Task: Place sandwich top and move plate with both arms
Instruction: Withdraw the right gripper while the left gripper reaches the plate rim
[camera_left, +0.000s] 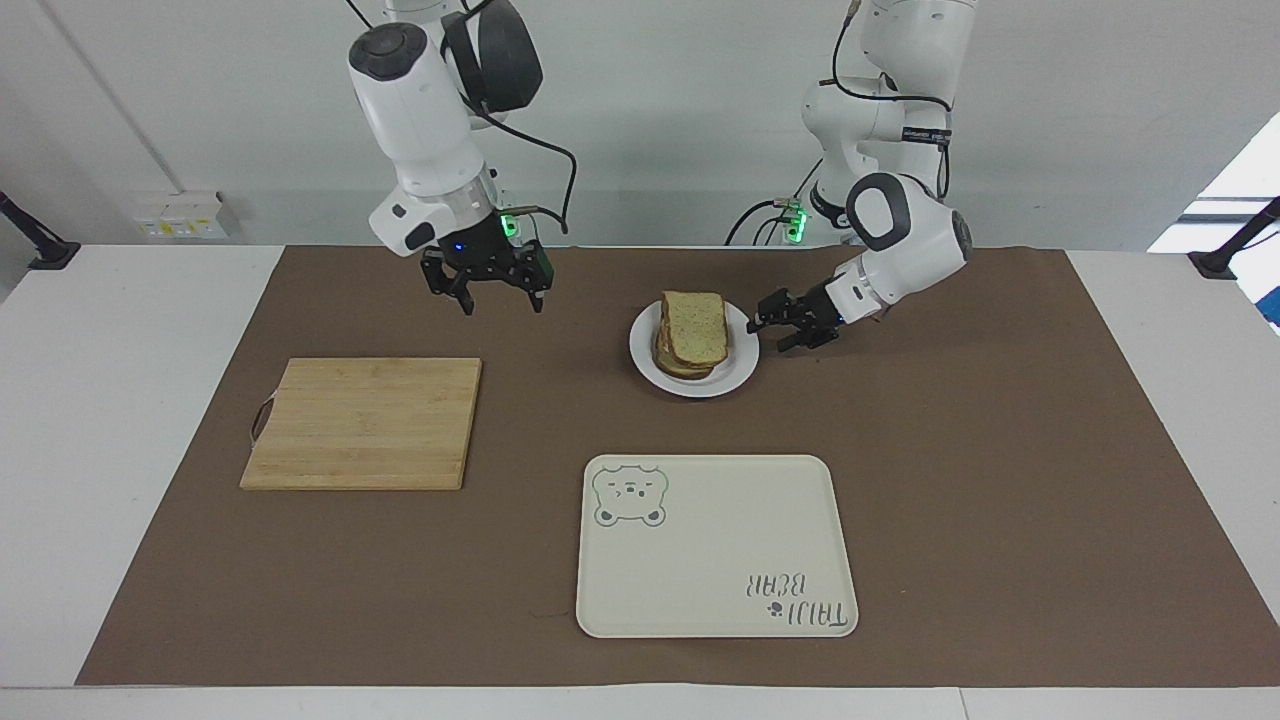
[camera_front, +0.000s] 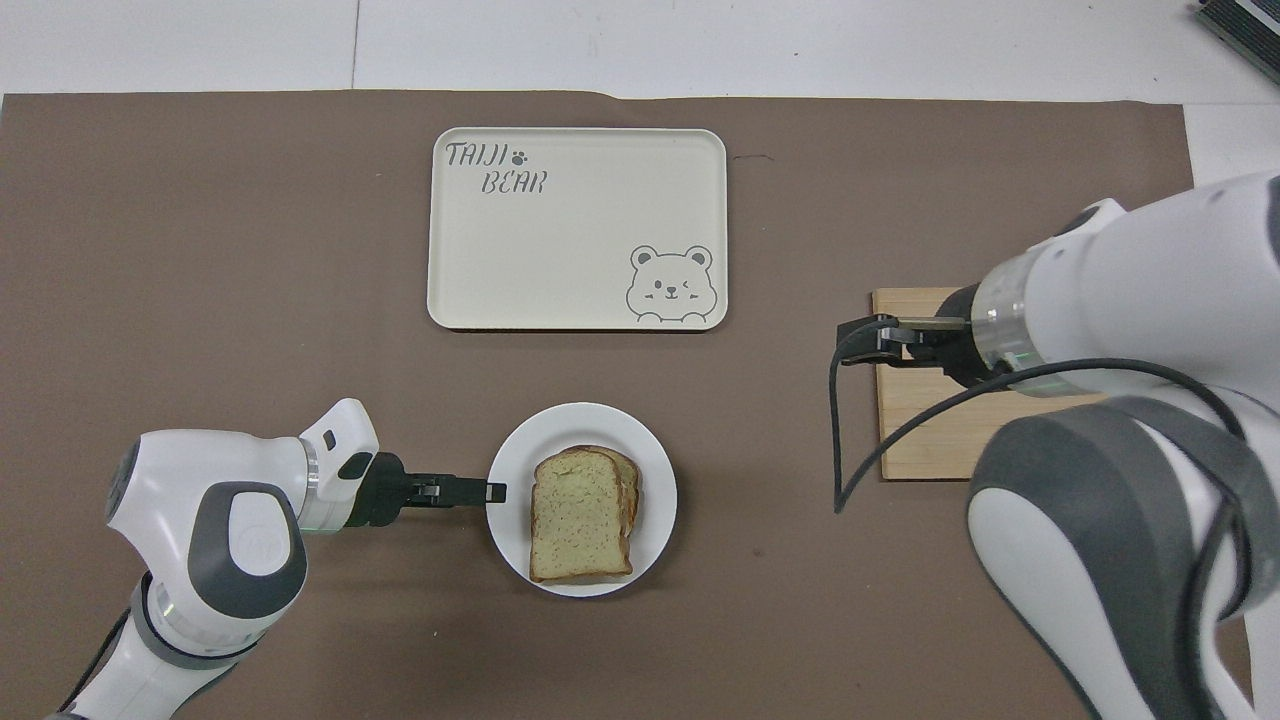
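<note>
The left end effector (camera_left: 770, 331) reaches the plate (camera_left: 742, 367) edge at frame center; I cannot tell its grip. The right end effector (camera_left: 497, 291) hangs open, upper left.

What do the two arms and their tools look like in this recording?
Both arms are white with rounded grey-black joint caps and dark bands. Each ends in a black two-fingered tool: left tool, right tool. Loose black cables run along each; green lights glow at the bases.

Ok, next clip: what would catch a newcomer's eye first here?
The stacked sandwich on the small white plate, near the robots' edge of the brown mat. The left gripper sits right at the plate's rim, while the right gripper hangs open and empty above the mat, near the wooden cutting board. The empty cream bear tray lies farther from the robots.
</note>
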